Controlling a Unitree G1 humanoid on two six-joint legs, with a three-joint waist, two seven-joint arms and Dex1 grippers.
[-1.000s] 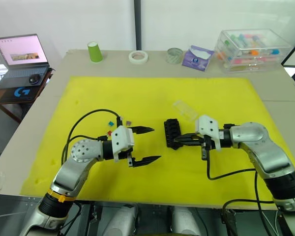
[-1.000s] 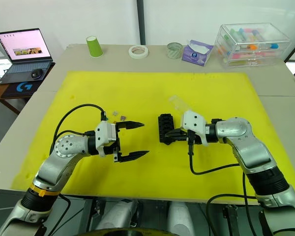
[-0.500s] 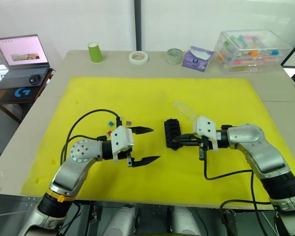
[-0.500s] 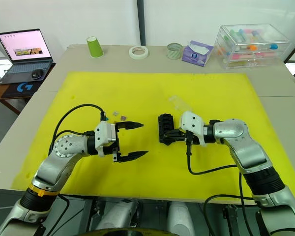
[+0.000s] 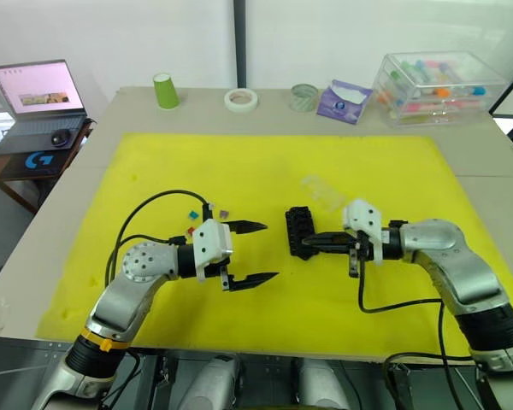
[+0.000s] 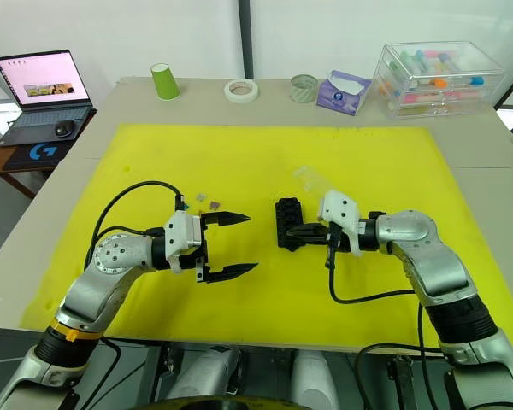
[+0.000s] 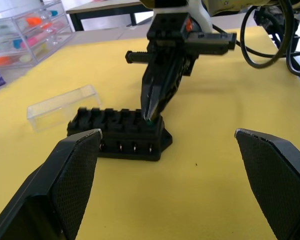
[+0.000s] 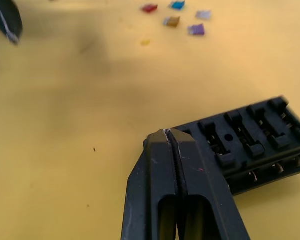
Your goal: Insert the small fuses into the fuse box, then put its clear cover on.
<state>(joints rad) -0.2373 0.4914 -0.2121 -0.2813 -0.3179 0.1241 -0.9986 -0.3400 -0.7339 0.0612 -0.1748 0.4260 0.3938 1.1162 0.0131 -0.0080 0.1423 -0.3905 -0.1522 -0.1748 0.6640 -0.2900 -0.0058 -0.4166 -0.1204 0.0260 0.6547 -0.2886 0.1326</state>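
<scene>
Yellow mat (image 5: 265,162) on worktop (image 5: 197,107). Black fuse box (image 5: 300,231) at mat centre; clear cover (image 5: 322,191) just behind it, apart. Loose small fuses (image 5: 207,215) lie near the left hand (image 5: 258,252), spread wide, holding nothing. Right hand (image 5: 311,242) pressed closed, tips at fuse box's near end; a speck of green shows at the tips.

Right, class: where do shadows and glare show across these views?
Left eye view: bright white backdrop behind the table. Right wrist view: a soft shadow on the yellow mat near the small fuses. Left wrist view: the clear cover catches pale highlights.
</scene>
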